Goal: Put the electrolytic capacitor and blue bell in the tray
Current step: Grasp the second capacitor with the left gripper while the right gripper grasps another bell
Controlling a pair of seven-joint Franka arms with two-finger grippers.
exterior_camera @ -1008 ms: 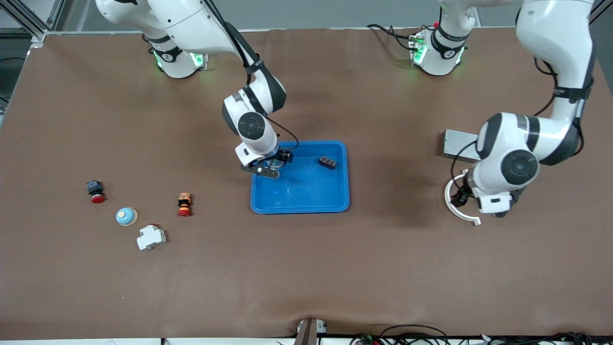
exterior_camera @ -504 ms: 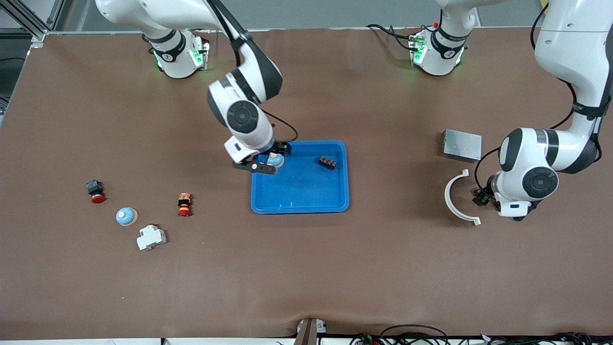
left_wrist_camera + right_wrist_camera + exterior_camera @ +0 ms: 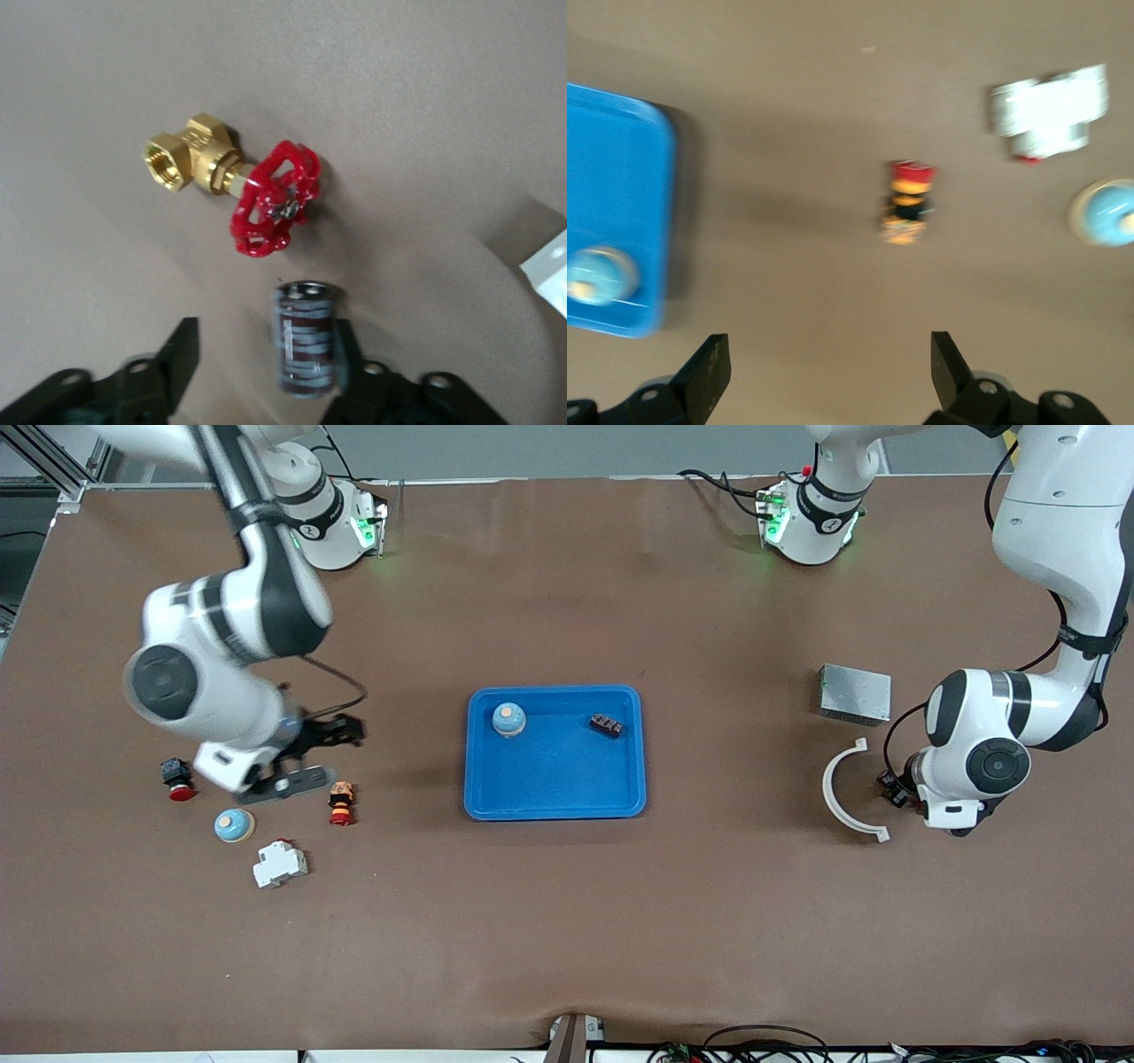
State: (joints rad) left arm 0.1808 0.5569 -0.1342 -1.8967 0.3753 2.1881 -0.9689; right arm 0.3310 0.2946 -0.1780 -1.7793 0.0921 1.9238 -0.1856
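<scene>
The tray (image 3: 555,802) is set mid-bench, and one blue bell (image 3: 509,719) is seen upright inside it, in the corner toward the right arm's end and farther from the front camera; a small black part (image 3: 606,726) is also seen in the tray, well apart from that bell. A second blue bell (image 3: 234,825) is found on the bench (image 3: 567,921) toward the right arm's end, just beside a white block (image 3: 280,864) and between a black button with a red cap (image 3: 175,778) and an orange-and-red button (image 3: 340,803). The right claw (image 3: 306,757) is held released over the bench above these parts, its fingers (image 3: 709,367) spread wide with nothing between them. The capacitor (image 3: 306,350) is located on the bench toward the left arm's end, well apart from the tray, near a brass valve with a red handwheel (image 3: 230,190). The left claw (image 3: 261,359) is lowered around it, close to a white curved piece (image 3: 850,793) and nearer to the front camera than a grey box (image 3: 855,693). Its fingers (image 3: 182,354) are seen apart on either side of the capacitor: one is pressed close against the capacitor's side, while a clear gap is left at the other, so the capacitor is not clamped.
</scene>
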